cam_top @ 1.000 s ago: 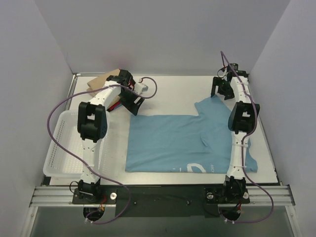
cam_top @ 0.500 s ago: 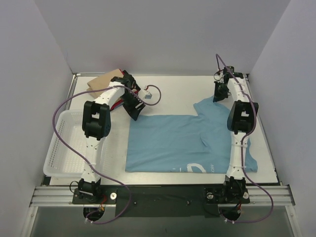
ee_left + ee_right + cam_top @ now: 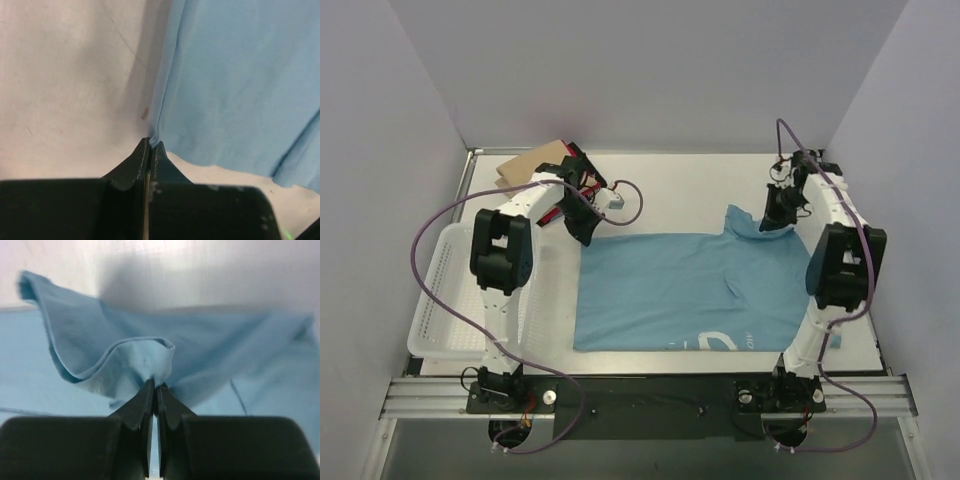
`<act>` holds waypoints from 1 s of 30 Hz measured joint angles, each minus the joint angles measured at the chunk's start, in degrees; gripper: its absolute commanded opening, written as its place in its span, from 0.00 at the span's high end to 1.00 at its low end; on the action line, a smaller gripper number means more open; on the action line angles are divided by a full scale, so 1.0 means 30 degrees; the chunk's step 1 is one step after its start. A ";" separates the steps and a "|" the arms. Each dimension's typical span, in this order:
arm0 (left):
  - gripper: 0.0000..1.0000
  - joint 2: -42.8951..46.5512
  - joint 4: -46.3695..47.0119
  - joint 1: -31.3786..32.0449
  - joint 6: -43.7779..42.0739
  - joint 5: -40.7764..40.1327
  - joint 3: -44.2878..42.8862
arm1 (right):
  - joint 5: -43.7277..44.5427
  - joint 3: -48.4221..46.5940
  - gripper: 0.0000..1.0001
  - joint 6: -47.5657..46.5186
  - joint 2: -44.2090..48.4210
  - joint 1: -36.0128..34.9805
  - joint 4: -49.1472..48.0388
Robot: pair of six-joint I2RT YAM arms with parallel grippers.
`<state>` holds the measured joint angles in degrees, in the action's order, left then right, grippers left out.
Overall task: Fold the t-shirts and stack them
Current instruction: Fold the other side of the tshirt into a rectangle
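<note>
With left gripper (image 3: 150, 146) and right gripper (image 3: 155, 386) each pinched shut on a far corner of the light blue tee (image 3: 680, 290), spread just right of the basket (image 3: 428, 265), I judge folding barely started.

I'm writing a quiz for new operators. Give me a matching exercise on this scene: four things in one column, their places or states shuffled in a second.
Column one:
1. light blue cloth t-shirt
2. white plastic mesh basket
3. plain tan t-shirt
4. right claw

Column two:
A. far left corner of the table
B. shut on a raised fold of blue cloth
C. spread out mid-table
D. along the table's left edge

Pairs: 1-C, 2-D, 3-A, 4-B
</note>
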<state>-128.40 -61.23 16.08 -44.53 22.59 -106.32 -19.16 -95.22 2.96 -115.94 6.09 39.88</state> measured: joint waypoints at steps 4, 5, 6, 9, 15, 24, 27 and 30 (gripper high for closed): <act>1.00 0.3300 0.0423 0.0284 -0.1078 -0.0189 0.2703 | -0.0160 0.4911 1.00 0.0525 0.5005 0.0991 -0.0007; 1.00 0.3883 0.0379 0.0386 -0.1399 -0.0240 0.2936 | -0.0197 0.6084 1.00 0.0678 0.6149 0.1304 0.0102; 1.00 0.4277 0.0291 0.0481 -0.1712 -0.0277 0.3002 | -0.0219 0.7198 1.00 0.0838 0.7162 0.1639 0.0124; 1.00 0.4838 -0.0044 0.0612 -0.2739 -0.0328 0.2987 | -0.0219 0.9734 1.00 0.1158 0.9449 0.2696 0.0612; 1.00 0.5115 -0.1188 0.0670 -0.4758 -0.0372 0.3548 | -0.0219 1.1766 1.00 0.1588 1.1045 0.4554 0.1734; 1.00 0.6346 -0.1122 0.1304 -0.5610 -0.1166 0.6863 | -0.0219 1.2123 1.00 0.1996 1.1176 0.6353 0.2572; 1.00 0.6506 -0.1035 0.1209 -0.5748 -0.1603 0.6404 | -0.0204 1.1606 1.00 0.2091 1.1387 0.6331 0.2849; 1.00 0.6725 -0.0831 0.1078 -0.5858 -0.1909 0.5712 | -0.0204 1.1307 1.00 0.2331 1.2233 0.6419 0.2980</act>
<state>-108.22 -63.72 19.31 -62.11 16.86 -89.19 -19.77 -61.30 9.96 -79.24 25.34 48.82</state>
